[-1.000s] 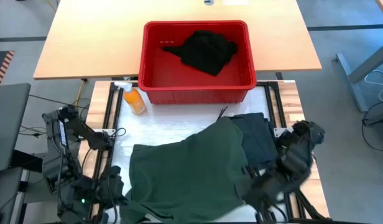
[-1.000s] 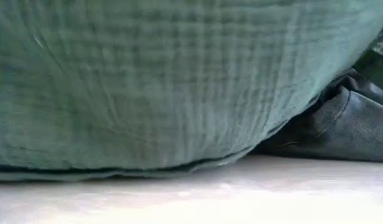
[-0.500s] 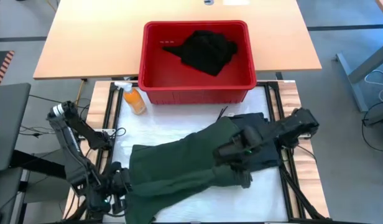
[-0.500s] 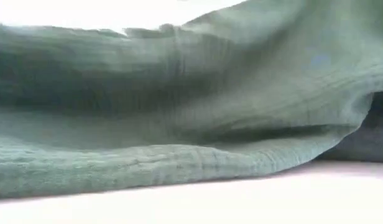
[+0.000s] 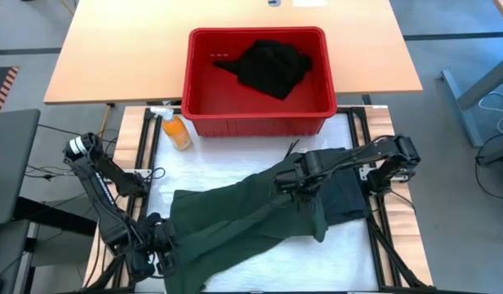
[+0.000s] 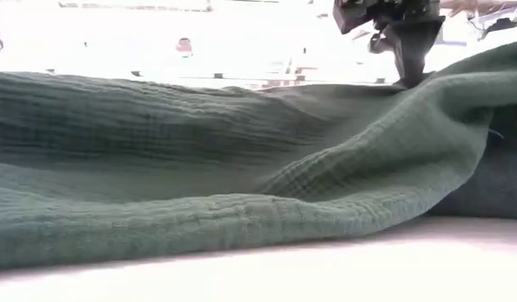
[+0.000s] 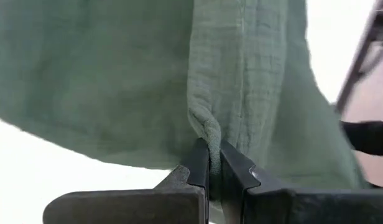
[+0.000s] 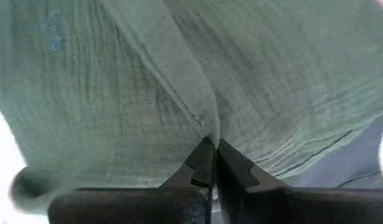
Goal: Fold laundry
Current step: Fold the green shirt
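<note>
green shirt (image 5: 235, 224) sprawls across the lower middle of the high view, bunched diagonally on the white table (image 5: 211, 167); right gripper (image 5: 294, 181) sits centre-right, clenched on a fold of the cloth; left gripper (image 5: 163, 245) at lower left, pinched tight on the shirt's edge; a darker garment (image 5: 341, 192) lies under its right side; black cloth (image 5: 268, 67) rests in the red basket (image 5: 194, 98) up top

Left claw (image 7: 209, 165), right claw (image 8: 210, 163): both pinched closed, arms low.
</note>
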